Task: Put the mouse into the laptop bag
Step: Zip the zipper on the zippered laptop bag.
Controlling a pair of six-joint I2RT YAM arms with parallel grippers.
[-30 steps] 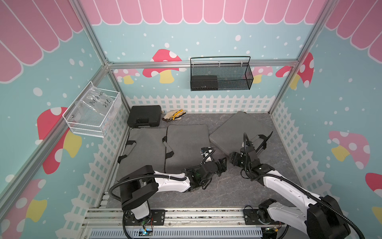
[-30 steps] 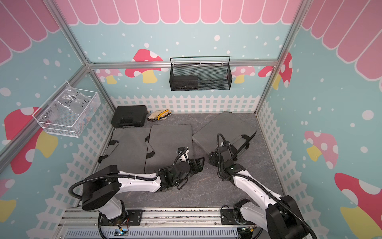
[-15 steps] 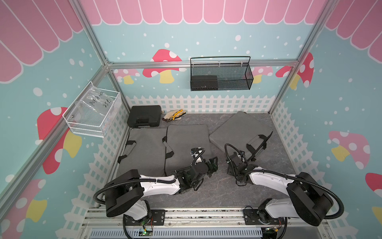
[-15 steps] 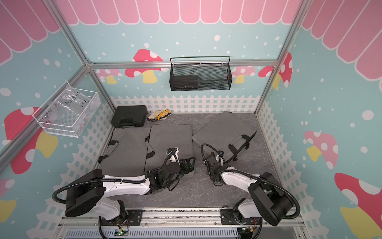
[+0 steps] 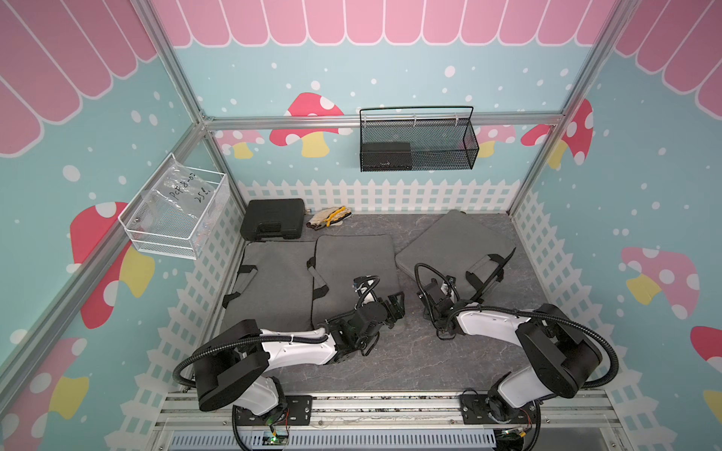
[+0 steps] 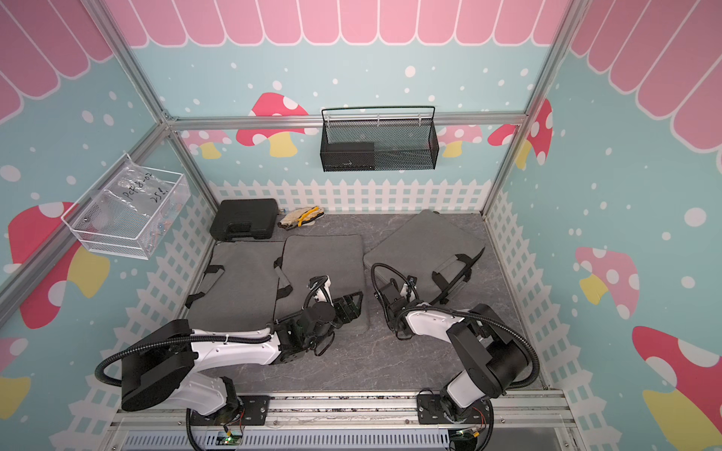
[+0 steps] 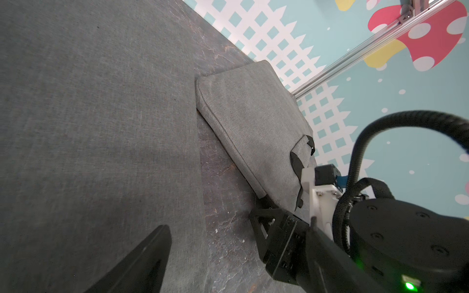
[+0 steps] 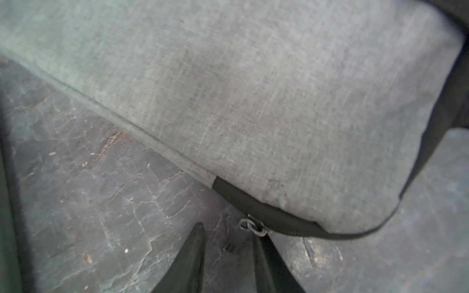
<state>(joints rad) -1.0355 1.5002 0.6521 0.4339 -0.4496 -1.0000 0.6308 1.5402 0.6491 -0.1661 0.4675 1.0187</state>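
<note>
In the last second we have lowered the right gripper (image 8: 227, 232) to the near edge of the right laptop bag (image 5: 449, 242), 1 of 3 grey ones, at its corner. Its fingers have narrowed and now stand slightly apart on either side of the zipper pull (image 8: 236, 238), not yet pinching it. The left gripper (image 7: 210, 241) stays spread wide over the edge of the middle laptop bag (image 5: 351, 265). We see no mouse in any view, so we judge unzipping comes first.

top views overhead; wrist views (low) near laptop bag (image 8: 253, 101)

White arms (image 5: 297, 347), black joints, black corrugated cables (image 7: 416, 117), green light (image 7: 409, 286)
</note>
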